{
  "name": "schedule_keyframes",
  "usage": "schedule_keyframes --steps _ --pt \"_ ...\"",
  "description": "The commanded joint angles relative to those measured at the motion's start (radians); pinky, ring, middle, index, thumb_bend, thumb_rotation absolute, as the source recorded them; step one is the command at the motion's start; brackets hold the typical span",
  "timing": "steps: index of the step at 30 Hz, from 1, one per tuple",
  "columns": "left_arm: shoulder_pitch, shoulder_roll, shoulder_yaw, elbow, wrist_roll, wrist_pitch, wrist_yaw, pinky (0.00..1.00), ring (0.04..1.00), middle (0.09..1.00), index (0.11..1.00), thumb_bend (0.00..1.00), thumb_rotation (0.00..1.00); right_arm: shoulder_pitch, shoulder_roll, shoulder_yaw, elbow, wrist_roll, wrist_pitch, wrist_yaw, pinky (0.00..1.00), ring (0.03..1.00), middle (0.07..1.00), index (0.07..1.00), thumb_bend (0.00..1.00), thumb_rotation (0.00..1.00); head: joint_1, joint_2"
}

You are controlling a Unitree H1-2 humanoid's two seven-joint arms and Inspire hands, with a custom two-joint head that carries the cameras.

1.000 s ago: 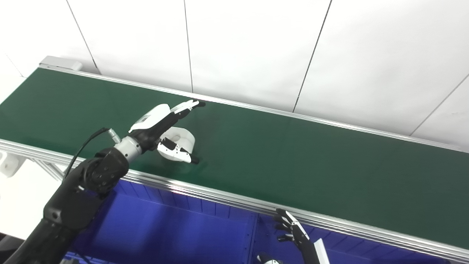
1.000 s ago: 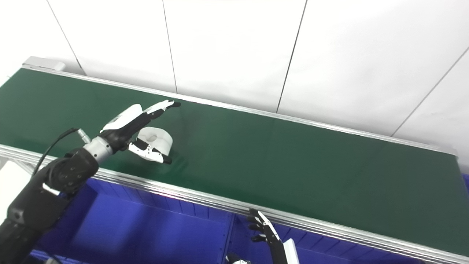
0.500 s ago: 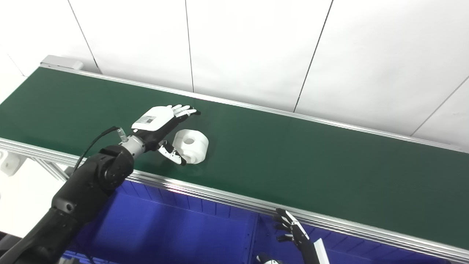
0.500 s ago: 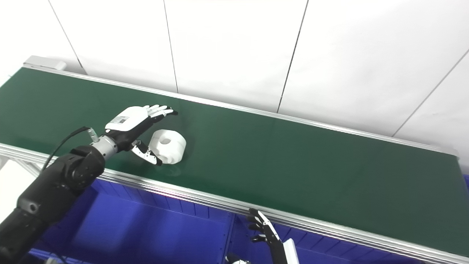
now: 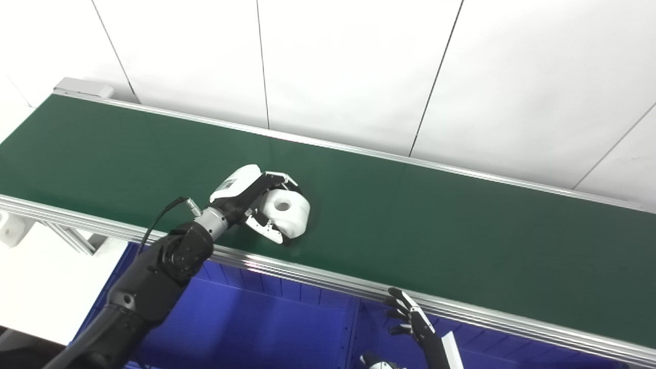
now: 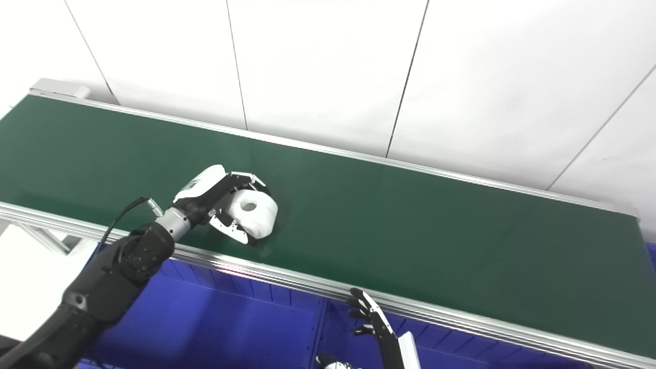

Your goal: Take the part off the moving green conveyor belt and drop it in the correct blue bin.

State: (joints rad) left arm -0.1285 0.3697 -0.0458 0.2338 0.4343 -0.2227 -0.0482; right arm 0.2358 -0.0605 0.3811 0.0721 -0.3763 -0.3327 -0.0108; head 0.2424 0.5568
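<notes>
The left hand is wrapped around the white part. Its fingers curl over the top of the part and its thumb presses from below, so the hand is gripping it. The part is round with a hole in the middle. It sits on the green belt, near the belt's front edge, at about 8 o'clock from the middle of the left eye view.

The right hand is low down, at about 5 o'clock. It holds nothing and its fingers are spread apart. It is in front of the silver rail of the belt, well apart from the part.

The blue bins are under the rail, at 6 o'clock. A white wall stands behind the belt at 12 o'clock.
</notes>
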Motion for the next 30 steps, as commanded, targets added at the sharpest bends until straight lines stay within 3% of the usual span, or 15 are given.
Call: schedule_keyframes --steps 1,4,9,15,20,23,24,30 --pt "-0.032 0.005 0.019 -0.012 -0.037 -0.044 0.037 0.41 0.464 0.443 0.536 0.51 0.00 -0.001 0.014 -0.001 -0.032 0.010 -0.025 0.000 0.63 0.771 0.819 0.875 0.67 0.41 -0.001 0.002" --pt "-0.029 -0.007 0.033 -0.015 -0.080 -0.031 0.029 0.36 0.421 0.432 0.535 0.51 0.00 -0.001 0.016 -0.001 -0.031 0.011 -0.031 -0.003 0.63 0.769 0.816 0.872 0.67 0.40 -0.005 0.006" --pt "-0.015 -0.014 0.046 -0.018 -0.122 -0.028 0.024 0.43 0.480 0.460 0.528 0.51 0.00 0.004 0.016 0.000 -0.042 0.005 -0.025 -0.002 0.62 0.766 0.815 0.873 0.66 0.40 -0.014 0.016" --pt "0.040 0.008 0.065 -0.074 -0.161 -0.078 0.023 0.41 0.460 0.455 0.532 0.51 0.00 0.022 0.019 0.002 -0.070 0.001 -0.011 -0.001 0.62 0.766 0.817 0.874 0.66 0.41 -0.056 0.060" --pt "0.150 0.011 0.082 -0.235 -0.199 -0.061 -0.006 0.43 0.474 0.463 0.529 0.51 0.00 0.041 0.020 0.003 -0.116 -0.003 0.014 0.009 0.64 0.772 0.821 0.879 0.66 0.43 -0.101 0.107" --pt "0.237 0.016 0.067 -0.306 -0.214 -0.125 -0.025 0.42 0.478 0.465 0.527 0.51 0.00 0.057 0.019 0.001 -0.158 -0.007 0.044 0.017 0.64 0.776 0.821 0.879 0.67 0.45 -0.148 0.158" --pt "0.256 0.015 0.063 -0.316 -0.212 -0.145 -0.027 0.42 0.471 0.460 0.531 0.51 0.00 0.061 0.018 0.001 -0.169 -0.007 0.052 0.019 0.66 0.782 0.823 0.880 0.67 0.46 -0.148 0.158" --pt "0.379 -0.011 0.003 -0.378 -0.183 -0.168 -0.059 0.41 0.471 0.460 0.529 0.51 0.00 0.089 0.015 -0.008 -0.220 0.002 0.082 0.025 0.67 0.786 0.827 0.883 0.66 0.46 -0.193 0.196"
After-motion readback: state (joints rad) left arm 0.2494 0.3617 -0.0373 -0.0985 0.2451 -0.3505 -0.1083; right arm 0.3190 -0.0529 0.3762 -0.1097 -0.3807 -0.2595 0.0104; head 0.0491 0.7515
